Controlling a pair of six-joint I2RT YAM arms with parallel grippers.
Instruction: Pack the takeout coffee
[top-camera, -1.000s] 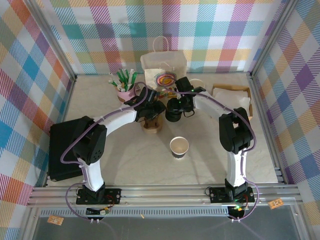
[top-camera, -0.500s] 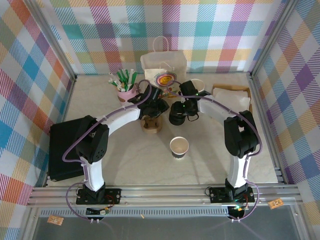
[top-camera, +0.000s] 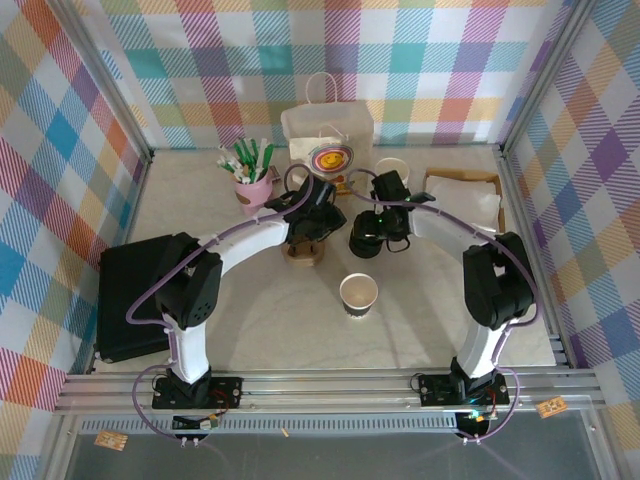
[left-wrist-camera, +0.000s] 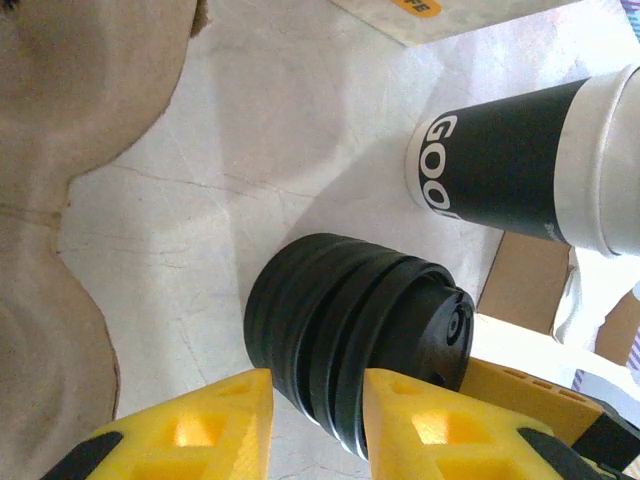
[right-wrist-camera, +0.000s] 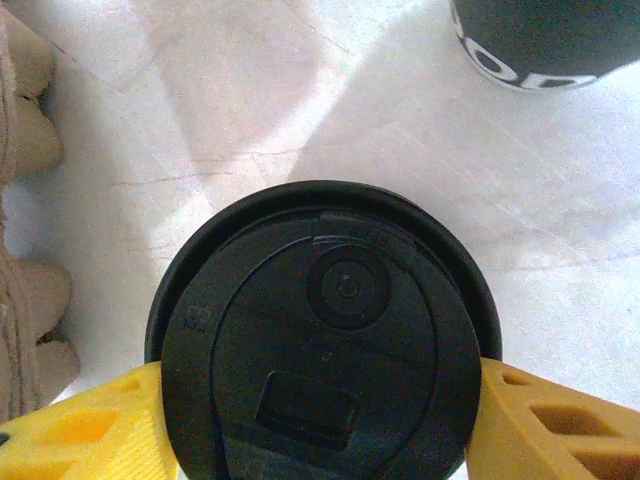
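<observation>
Stack of black lids (right-wrist-camera: 330, 290) clamped in right gripper (right-wrist-camera: 325, 400), carried rightward since before, left gripper (left-wrist-camera: 317, 390) narrowed, empty

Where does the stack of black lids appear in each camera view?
Top external: stack of black lids, table centre.
Left wrist: lids lower middle, seen side-on.
Right wrist: lids centre, seen end-on.
Shared landmark: brown pulp carrier, left of the lids in each view.

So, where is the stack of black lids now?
In the top view, the stack of black lids sits just right of centre, held in the right gripper, beside the cardboard carrier and behind the open cup.
</observation>
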